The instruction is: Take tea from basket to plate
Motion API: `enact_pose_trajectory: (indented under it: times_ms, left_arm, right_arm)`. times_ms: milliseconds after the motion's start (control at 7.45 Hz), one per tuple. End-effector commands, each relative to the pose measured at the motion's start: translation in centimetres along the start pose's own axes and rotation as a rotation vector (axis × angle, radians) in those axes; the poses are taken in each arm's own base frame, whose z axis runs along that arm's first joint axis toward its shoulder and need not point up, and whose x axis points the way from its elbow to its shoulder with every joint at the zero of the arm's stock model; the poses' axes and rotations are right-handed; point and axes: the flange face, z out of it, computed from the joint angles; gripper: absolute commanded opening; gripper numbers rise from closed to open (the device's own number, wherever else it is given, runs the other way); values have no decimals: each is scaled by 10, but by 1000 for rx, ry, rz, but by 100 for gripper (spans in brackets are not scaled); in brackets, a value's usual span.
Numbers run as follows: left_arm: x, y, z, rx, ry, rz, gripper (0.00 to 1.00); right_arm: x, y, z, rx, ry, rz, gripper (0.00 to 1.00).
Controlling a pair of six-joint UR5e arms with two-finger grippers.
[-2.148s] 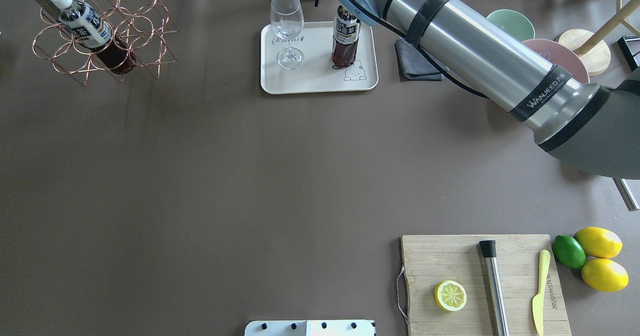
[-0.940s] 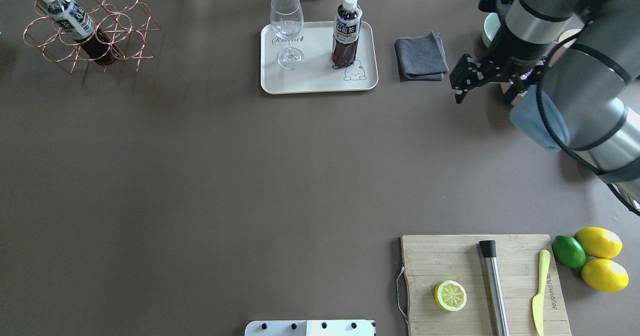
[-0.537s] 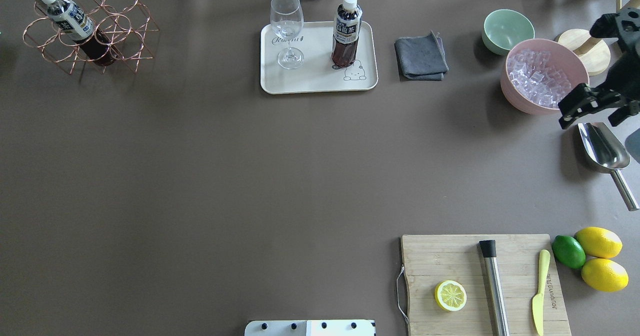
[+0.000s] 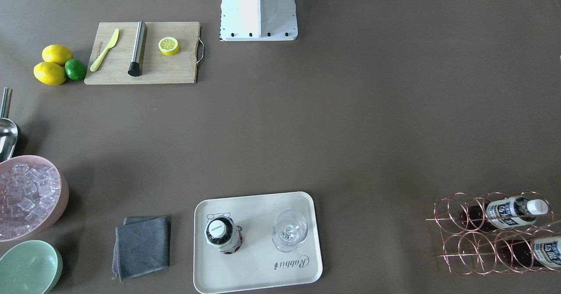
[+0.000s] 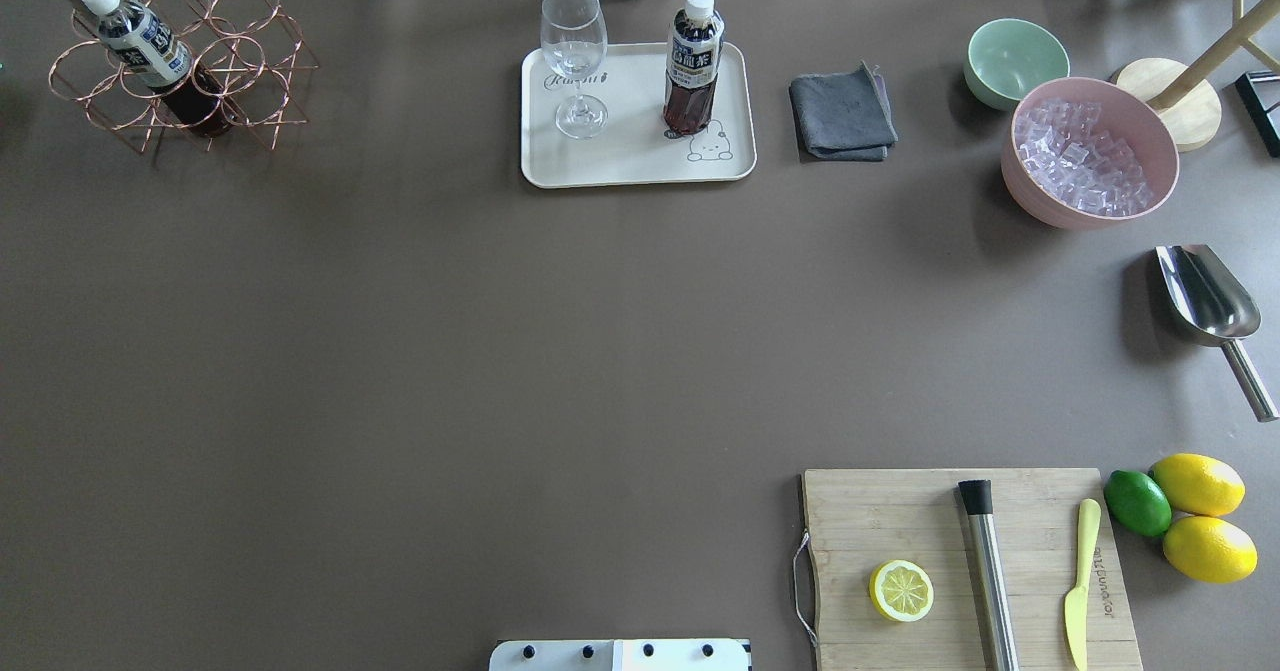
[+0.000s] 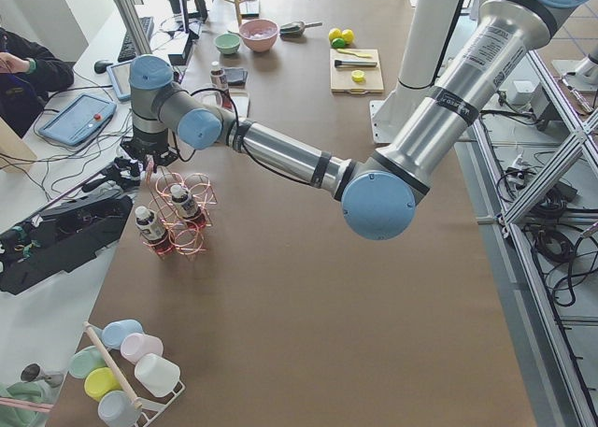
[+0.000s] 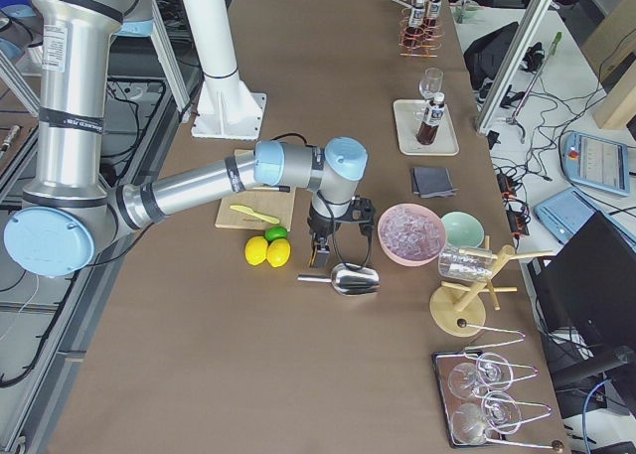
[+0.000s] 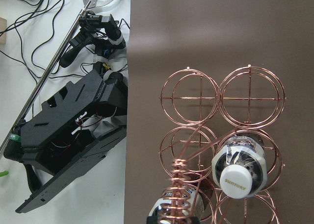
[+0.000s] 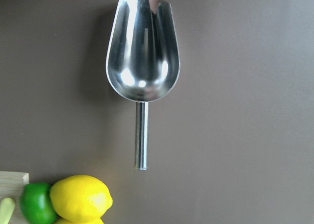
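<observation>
One tea bottle [image 5: 693, 71] stands upright on the cream plate [image 5: 630, 166] beside the bear drawing; it also shows in the front view [image 4: 222, 235] on the plate [image 4: 258, 206]. Two more tea bottles [image 5: 145, 41] stand in the copper wire basket [image 5: 240, 61] at the far left; the left wrist view looks straight down on the basket [image 8: 218, 91] and one white cap [image 8: 244, 176]. My left gripper [image 6: 138, 168] hangs just above the basket; it is closed on the basket's handle. My right gripper [image 7: 320, 243] hovers above the steel scoop [image 9: 142, 52]; it is open.
A wine glass [image 5: 575, 61] stands on the plate left of the bottle. A grey cloth [image 5: 842, 113], a mint-green bowl [image 5: 1015, 56] and a pink bowl of ice [image 5: 1085, 156] lie to the right. A cutting board [image 5: 960, 561] with a lemon half, and lemons [image 5: 1195, 486], are near the robot.
My right arm has pulled away from the plate to the right and left the overhead view. The tea bottle stays upright on the plate. The basket has shifted slightly.
</observation>
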Motion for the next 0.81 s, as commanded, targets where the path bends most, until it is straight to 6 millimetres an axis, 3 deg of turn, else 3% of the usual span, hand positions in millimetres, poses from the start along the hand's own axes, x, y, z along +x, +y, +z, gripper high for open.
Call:
enact_pose_trajectory:
  times_ms: [0,403,671]
  left_arm:
    - [0,6,9,-3,8,-6,0]
    - [-2,8,11,-11,-7,-4,0]
    - [-2,8,11,-10,-7,-6,4]
  right_arm:
    - [102,22,15,54,-85,-63,100]
    - [103,2,1,93,-54,-85,100]
    - [102,-1,-1,103,-64,-95,100]
